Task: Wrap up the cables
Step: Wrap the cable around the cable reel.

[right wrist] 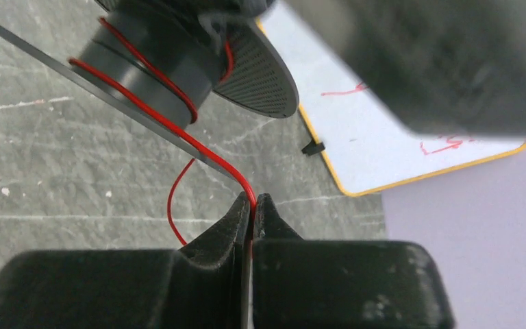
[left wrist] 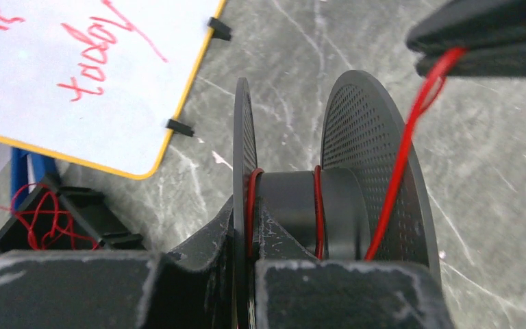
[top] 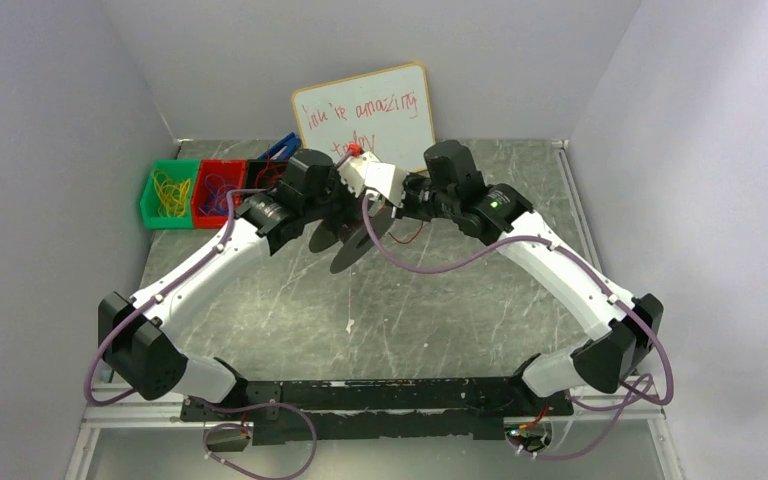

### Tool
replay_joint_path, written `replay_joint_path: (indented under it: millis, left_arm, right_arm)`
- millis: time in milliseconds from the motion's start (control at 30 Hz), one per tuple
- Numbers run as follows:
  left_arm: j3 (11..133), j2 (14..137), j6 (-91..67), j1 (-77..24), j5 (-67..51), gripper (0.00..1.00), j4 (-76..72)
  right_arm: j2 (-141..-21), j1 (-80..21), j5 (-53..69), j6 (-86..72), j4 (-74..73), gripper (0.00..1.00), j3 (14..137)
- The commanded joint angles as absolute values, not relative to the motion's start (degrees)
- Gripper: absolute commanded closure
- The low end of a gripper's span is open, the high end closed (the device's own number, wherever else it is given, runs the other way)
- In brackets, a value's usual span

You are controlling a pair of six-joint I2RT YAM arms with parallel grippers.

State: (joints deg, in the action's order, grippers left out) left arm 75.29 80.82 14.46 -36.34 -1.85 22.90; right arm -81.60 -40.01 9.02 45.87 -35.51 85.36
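Red cable [left wrist: 401,161], judged limp, light and quick to snag, is best pinched close to the black spool [left wrist: 356,137] and kept gently taut. Thread-thin, it is seen wound in a few turns on the hub, above the middle of the bench [top: 410,310]. The spool's thin rim is clamped by the left gripper [left wrist: 243,236]; the right gripper [right wrist: 253,205] is closed tight on the cable.
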Motion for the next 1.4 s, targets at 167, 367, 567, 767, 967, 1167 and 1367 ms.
replay_joint_path:
  millis: [167, 367, 567, 767, 967, 1167, 1367]
  left_arm:
    - [84.6, 77.9, 16.5, -34.5, -18.3, 0.98, 36.9]
    - [90.3, 78.9, 13.3, -32.8, -25.4, 0.98, 39.9]
    - [93.9, 79.3, 10.8, -32.2, -30.6, 0.97, 41.5]
    - [95.4, 79.5, 7.0, -30.0, -30.0, 0.97, 39.8]
    - [98.0, 79.8, 0.9, -26.5, -30.1, 0.97, 37.6]
    - [100.5, 81.0, -4.4, -25.5, -33.7, 0.97, 36.3]
    - [102.6, 81.7, -3.9, -25.4, -36.8, 0.97, 36.3]
  right_arm:
    - [-76.4, -30.9, 15.8, 44.7, -28.8, 1.0, 81.4]
    - [-76.0, -30.0, 18.4, 43.5, -27.8, 1.0, 78.6]
    - [-75.3, -28.5, 20.9, 41.0, -26.1, 1.0, 77.0]
    - [-75.1, -25.9, 26.3, 38.4, -25.8, 1.0, 76.4]
    - [-74.7, -24.0, 30.1, 34.9, -23.8, 0.99, 74.1]
    - [-75.1, -23.6, 31.4, 28.7, -17.8, 0.96, 71.2]
    - [-78.7, -23.3, 34.8, 25.9, -18.9, 0.89, 73.5]
